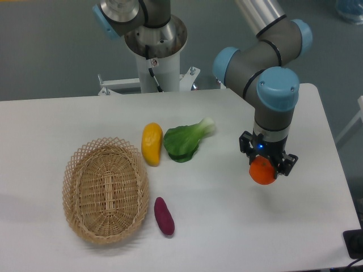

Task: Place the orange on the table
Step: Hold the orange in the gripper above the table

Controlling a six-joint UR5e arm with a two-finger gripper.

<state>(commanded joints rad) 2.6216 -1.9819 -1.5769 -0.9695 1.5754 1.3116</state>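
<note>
Gripper point(265, 168) had jaws clamped on the orange point(262, 171) above bare table point(227, 215); placing step underway, next prob lower straight down & release.

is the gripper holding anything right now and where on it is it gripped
Yes. The gripper is holding the orange, with its fingers closed on the fruit's opposite sides near the upper half, above the right part of the table.

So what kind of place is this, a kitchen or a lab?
Most likely a robotics lab. A pedestal-mounted arm's gripper holds the orange over a plain white table, with a wicker basket and toy-like produce laid out; no kitchen fittings.
</note>
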